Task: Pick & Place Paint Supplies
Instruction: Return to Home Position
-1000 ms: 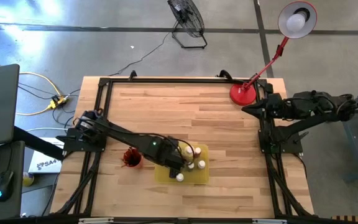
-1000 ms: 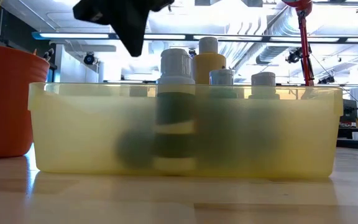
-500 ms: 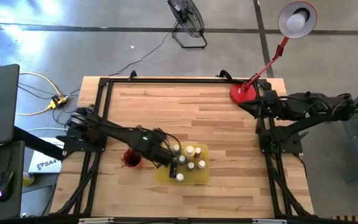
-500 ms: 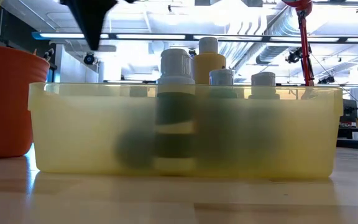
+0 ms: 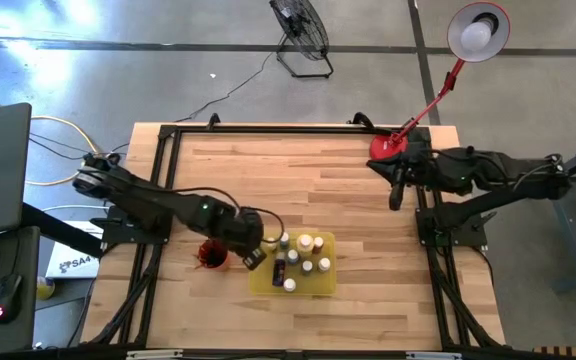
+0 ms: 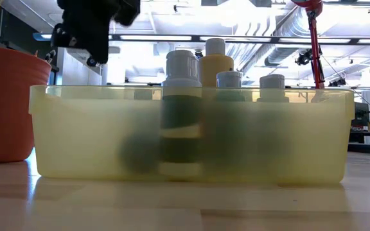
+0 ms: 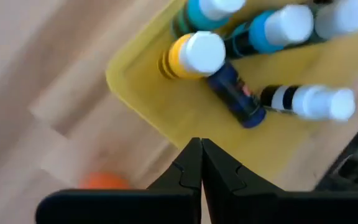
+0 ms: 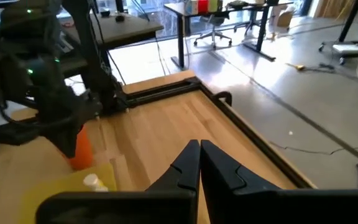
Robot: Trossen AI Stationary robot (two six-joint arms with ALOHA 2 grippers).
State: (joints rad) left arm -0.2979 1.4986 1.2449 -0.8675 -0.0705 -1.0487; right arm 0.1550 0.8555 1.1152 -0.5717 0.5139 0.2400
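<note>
Several small paint bottles with pale caps (image 5: 306,255) stand in the flat yellow tray (image 5: 320,286) near the table's front edge. A dark blue bottle (image 7: 235,93) lies on its side on the tray's floor. In the low view the caps (image 6: 183,64) rise above the tray wall (image 6: 76,141). My left gripper (image 5: 253,256) hangs shut and empty above the gap between the tray's left edge and the red cup (image 5: 211,255). My right gripper (image 5: 396,197) is shut and empty, raised at the table's right edge.
A red desk lamp's base (image 5: 388,150) stands at the far right corner, next to my right arm. The red cup (image 6: 5,102) stands close to the tray's left wall. Bare wooden table top (image 5: 288,180) spreads across the middle and far side.
My left gripper, shut throughout, has drawn back from above the tray's bottles toward the table's left, past the tray's left edge and toward the red cup, turning as it went. My right gripper has swung a little in over the table's right edge.
</note>
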